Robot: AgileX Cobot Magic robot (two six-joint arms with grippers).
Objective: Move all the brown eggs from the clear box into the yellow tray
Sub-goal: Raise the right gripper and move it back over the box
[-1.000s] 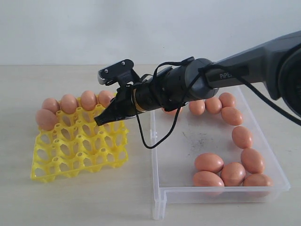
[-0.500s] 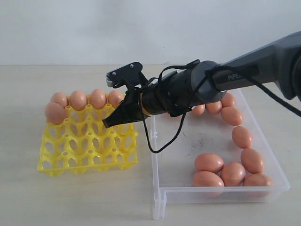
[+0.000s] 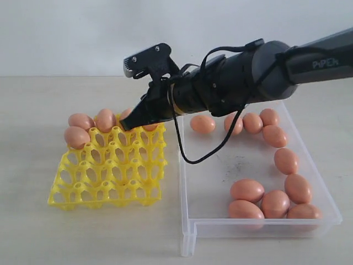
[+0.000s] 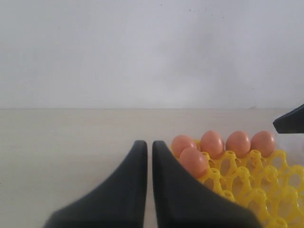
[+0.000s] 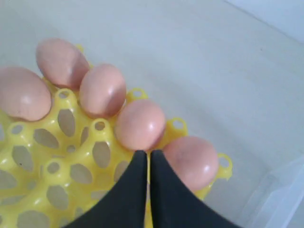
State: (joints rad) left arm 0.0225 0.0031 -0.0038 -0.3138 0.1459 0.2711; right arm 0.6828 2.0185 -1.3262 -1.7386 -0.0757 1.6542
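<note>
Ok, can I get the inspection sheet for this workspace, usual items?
Surface: pale table, no spills seen.
Job's things: yellow tray holds five brown eggs; eleven more lie in the clear box.
Clutter: nothing seen.
Grippers: right gripper shut, empty, tips over the tray's far row; left gripper shut, empty, well away from the tray.
Cables: black cable loops down from the right arm's wrist over the box's edge.
Surroundings: plain white wall.

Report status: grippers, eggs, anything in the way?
Right gripper shut, empty, at tray's back row. Left gripper shut, empty. Five eggs in tray, eleven in box. Nothing in the way.
</note>
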